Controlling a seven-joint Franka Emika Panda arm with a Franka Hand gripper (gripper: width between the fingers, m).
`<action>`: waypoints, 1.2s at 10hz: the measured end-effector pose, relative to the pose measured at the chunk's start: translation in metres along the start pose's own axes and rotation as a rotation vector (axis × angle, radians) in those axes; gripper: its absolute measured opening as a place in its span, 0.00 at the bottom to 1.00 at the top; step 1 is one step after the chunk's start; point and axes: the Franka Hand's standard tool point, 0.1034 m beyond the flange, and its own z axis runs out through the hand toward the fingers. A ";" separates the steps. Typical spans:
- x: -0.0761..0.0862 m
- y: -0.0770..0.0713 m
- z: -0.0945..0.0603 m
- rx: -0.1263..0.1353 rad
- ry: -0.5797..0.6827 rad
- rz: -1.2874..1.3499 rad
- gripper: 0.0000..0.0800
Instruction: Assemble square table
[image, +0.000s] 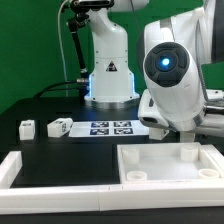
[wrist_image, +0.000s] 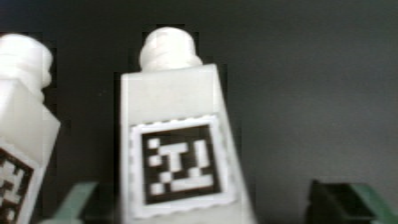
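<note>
The square table's top, a white panel with a raised rim (image: 165, 182), lies at the front on the exterior view's right. Two small white tagged leg blocks (image: 27, 127) (image: 60, 126) lie on the black table at the left. In the wrist view a white leg with a black-white tag (wrist_image: 178, 140) and a rounded peg end lies between my fingers. A second tagged leg (wrist_image: 22, 110) lies beside it. My gripper (wrist_image: 214, 205) is open; the dark fingertips (wrist_image: 347, 203) stand clear of the leg on both sides. In the exterior view the arm (image: 170, 70) hides the gripper.
The marker board (image: 110, 128) lies flat in the middle, in front of the robot base (image: 110, 80). Long white border bars run along the front (image: 60, 200) and the left (image: 10, 168). A green wall stands behind.
</note>
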 end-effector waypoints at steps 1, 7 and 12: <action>0.000 0.000 0.000 0.000 0.000 0.000 0.42; 0.000 0.000 0.000 0.000 0.000 0.000 0.36; -0.026 0.011 -0.085 -0.036 0.061 -0.059 0.36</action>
